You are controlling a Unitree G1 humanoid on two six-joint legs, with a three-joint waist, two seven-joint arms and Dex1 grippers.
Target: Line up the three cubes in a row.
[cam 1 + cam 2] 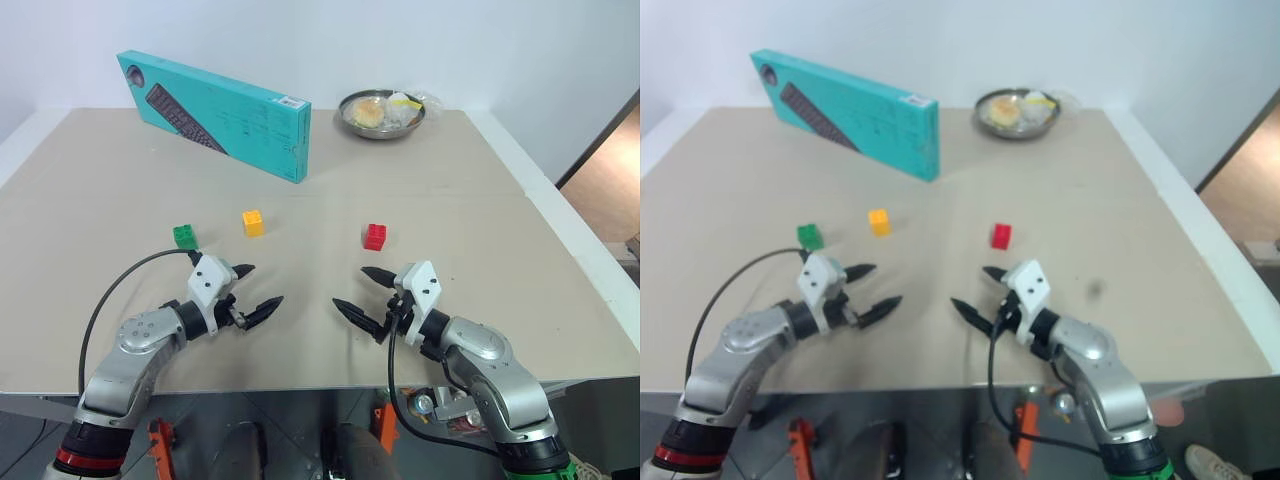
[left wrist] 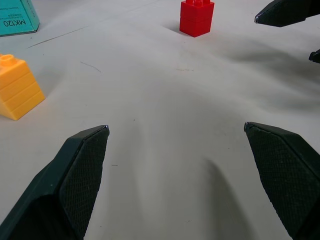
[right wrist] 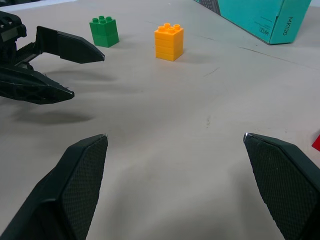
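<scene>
Presently both the left gripper (image 1: 258, 286) and right gripper (image 1: 361, 292) are held wide open and empty, near the green cube (image 1: 185, 236), yellow cube (image 1: 253, 222) and red cube (image 1: 375, 236).

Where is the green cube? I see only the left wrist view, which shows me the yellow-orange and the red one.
Observer: The green cube stands on the table, left of the yellow-orange cube, just beyond the left hand.
Operator: What is at the far edge?
Observer: A metal bowl with food in it, right of the teal box.
Operator: And the right hand?
Observer: The right hand is open and empty, just short of the red cube.
</scene>
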